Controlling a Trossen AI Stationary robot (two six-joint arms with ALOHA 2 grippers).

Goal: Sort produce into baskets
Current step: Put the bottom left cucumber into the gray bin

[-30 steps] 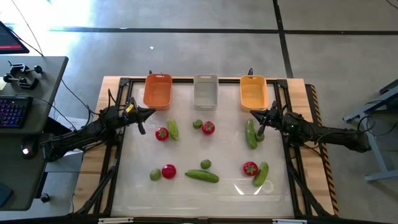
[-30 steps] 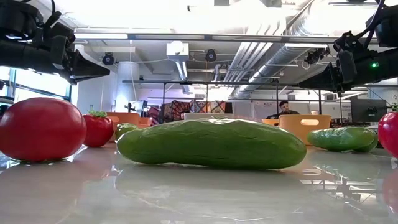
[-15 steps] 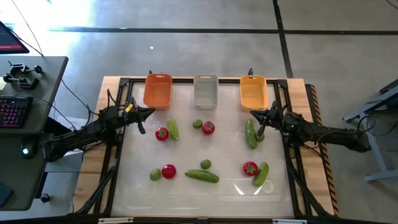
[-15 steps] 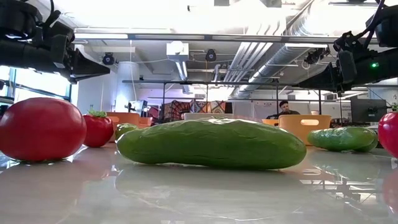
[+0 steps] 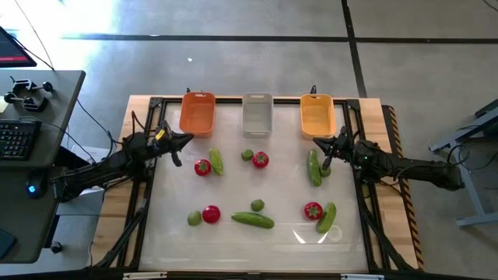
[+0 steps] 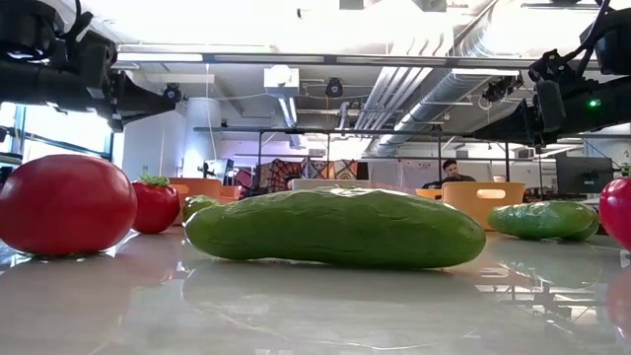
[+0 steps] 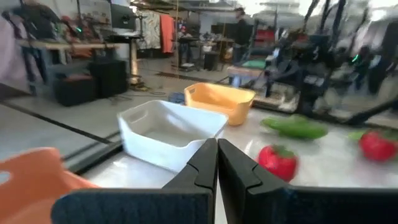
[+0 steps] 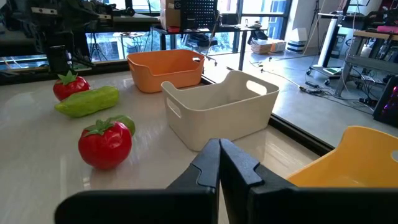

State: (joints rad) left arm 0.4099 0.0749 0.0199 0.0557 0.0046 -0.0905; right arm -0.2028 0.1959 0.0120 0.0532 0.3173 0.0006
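From above, the glossy white tabletop [image 5: 257,241] carries the scattered produce, and three rectangular plastic baskets line its far edge: an orange-red basket [image 5: 197,113], a pale grey basket [image 5: 257,113] and a yellow-orange basket [image 5: 317,114]. The left tool [image 5: 180,146] hovers beside a small red tomato with a green top [image 5: 202,167] and a short light-green pepper [image 5: 215,161]. The right tool [image 5: 324,152] hangs just beside the far end of a cucumber [image 5: 313,168], hiding part of a round green lime. Small round green limes [image 5: 257,205] are hard to tell from the cucumber ends at this height. Nothing on the tabletop has shifted from a second ago.

At tabletop level, a long smooth dark-green cucumber [image 6: 335,229] fills the middle, blocking most of what lies behind; a large shiny tomato [image 6: 64,205] sits at the side, and another tomato is cut off at the opposite edge. Both arms show only as dark shapes overhead, and the left one has moved slightly since earlier.

The left wrist view is blurred; the left tool's fingers [image 7: 202,165] are pressed together, empty, with the grey basket ahead and the orange one cut off nearby.

In the right wrist view, the right tool's fingers [image 8: 233,165] also meet, empty, pointing at the grey basket, a tomato [image 8: 105,144] just beside.
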